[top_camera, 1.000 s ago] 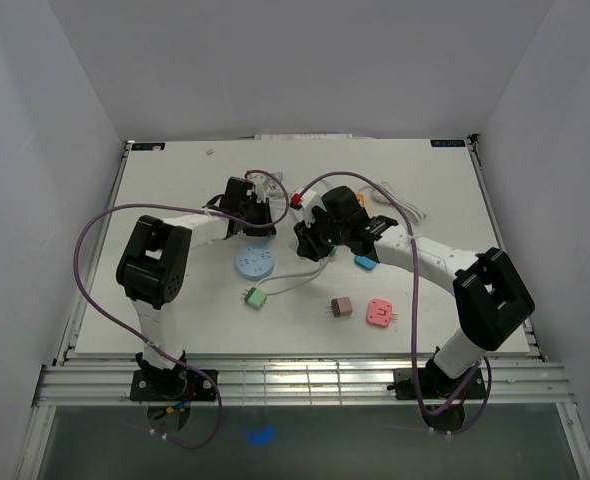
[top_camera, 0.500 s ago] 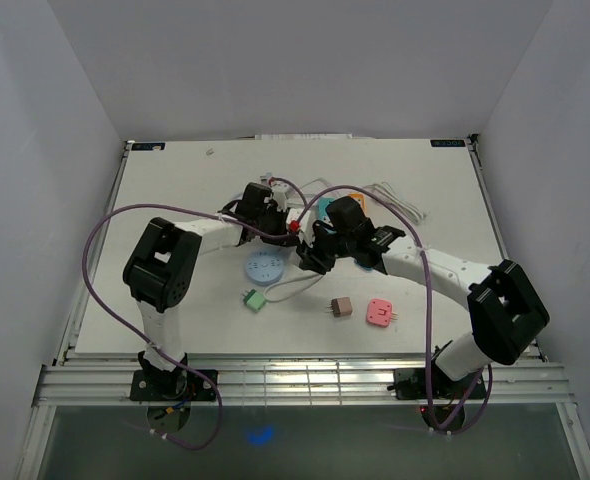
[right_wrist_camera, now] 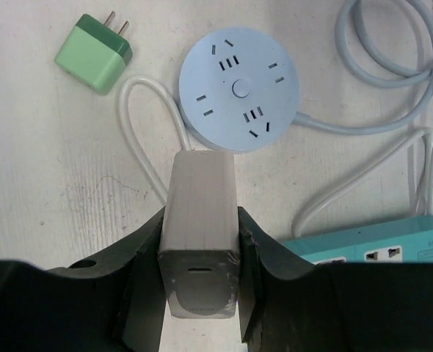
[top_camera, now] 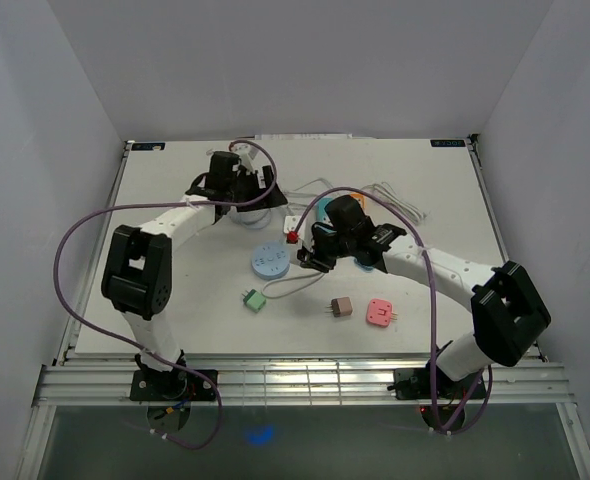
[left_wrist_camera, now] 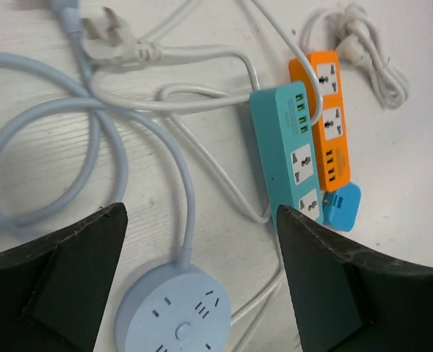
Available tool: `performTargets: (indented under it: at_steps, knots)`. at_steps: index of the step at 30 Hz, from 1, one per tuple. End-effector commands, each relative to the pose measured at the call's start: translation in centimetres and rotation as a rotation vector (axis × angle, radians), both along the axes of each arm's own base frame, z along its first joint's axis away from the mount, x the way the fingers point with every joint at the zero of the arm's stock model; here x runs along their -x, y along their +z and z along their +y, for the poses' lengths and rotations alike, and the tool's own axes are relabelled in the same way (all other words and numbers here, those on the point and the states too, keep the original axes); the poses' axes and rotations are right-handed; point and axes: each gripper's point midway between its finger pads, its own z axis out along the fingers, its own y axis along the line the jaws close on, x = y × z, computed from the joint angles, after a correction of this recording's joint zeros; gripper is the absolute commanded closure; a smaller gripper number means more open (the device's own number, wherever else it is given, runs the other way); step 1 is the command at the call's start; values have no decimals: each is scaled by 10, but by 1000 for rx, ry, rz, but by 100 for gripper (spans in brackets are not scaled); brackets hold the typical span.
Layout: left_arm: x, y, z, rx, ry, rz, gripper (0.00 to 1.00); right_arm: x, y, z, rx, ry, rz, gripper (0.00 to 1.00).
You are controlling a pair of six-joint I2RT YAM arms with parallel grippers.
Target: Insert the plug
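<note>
My right gripper (right_wrist_camera: 200,220) is shut on a white block-shaped plug (right_wrist_camera: 202,191), which points at the round pale-blue socket hub (right_wrist_camera: 238,88) just ahead of it. In the top view the plug (top_camera: 294,228) hangs at the right edge of the hub (top_camera: 270,260), gripped by my right gripper (top_camera: 302,246). My left gripper (top_camera: 241,184) is farther back and to the left, open and holding nothing. Its wrist view shows wide-apart fingers (left_wrist_camera: 62,282) with the hub (left_wrist_camera: 176,315) and its blue cable below them.
A teal power strip (left_wrist_camera: 290,158) and an orange one (left_wrist_camera: 326,117) lie side by side with a blue plug (left_wrist_camera: 343,207) beside them, among loose white cables. A green plug (top_camera: 254,298), a brown plug (top_camera: 341,308) and a pink plug (top_camera: 379,313) lie nearer the front.
My left gripper has opened and risen higher above the table. The right gripper has kept its grip on the plug and stays beside the hub.
</note>
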Motion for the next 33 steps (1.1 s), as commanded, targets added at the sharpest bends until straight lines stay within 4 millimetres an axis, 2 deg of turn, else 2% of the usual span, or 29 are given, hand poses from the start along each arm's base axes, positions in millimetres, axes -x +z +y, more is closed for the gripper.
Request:
performTargets:
  at_steps: [1, 2, 4, 7, 14, 18, 23, 27, 28, 30, 31, 32, 33]
  knots:
    - [3, 41, 32, 107, 148, 23, 6, -7, 17, 15, 28, 124, -73, 92]
    - [9, 33, 37, 112, 159, 50, 6, -11, 26, 21, 26, 134, -80, 92]
    - [13, 32, 48, 115, 196, 66, 6, -10, 15, 22, 81, 170, -53, 92]
    - [26, 6, 63, 73, 268, 152, 5, -26, 11, 25, 114, 154, -126, 92]
    - [35, -13, 71, 118, 348, 207, 6, -44, 0, 28, 160, 167, -178, 92]
    - [44, -14, 78, 160, 412, 238, 6, -53, 2, 36, 165, 198, -202, 92]
    - [57, -4, 81, 195, 450, 242, 5, -67, 1, 41, 198, 232, -251, 92]
    - [70, -9, 84, 215, 498, 297, 5, -77, 0, 44, 215, 247, -282, 92]
    - [76, -17, 88, 201, 524, 326, 5, -83, 2, 46, 208, 244, -287, 92]
    - [81, -16, 90, 227, 562, 343, 5, -90, 7, 49, 168, 221, -264, 92]
    - [89, -23, 91, 230, 571, 360, 5, -99, 11, 50, 137, 196, -251, 92]
    - [91, -25, 90, 244, 576, 362, 5, -102, 13, 51, 114, 181, -231, 92]
    - [90, -17, 90, 280, 585, 337, 5, -105, 14, 51, 95, 159, -202, 92]
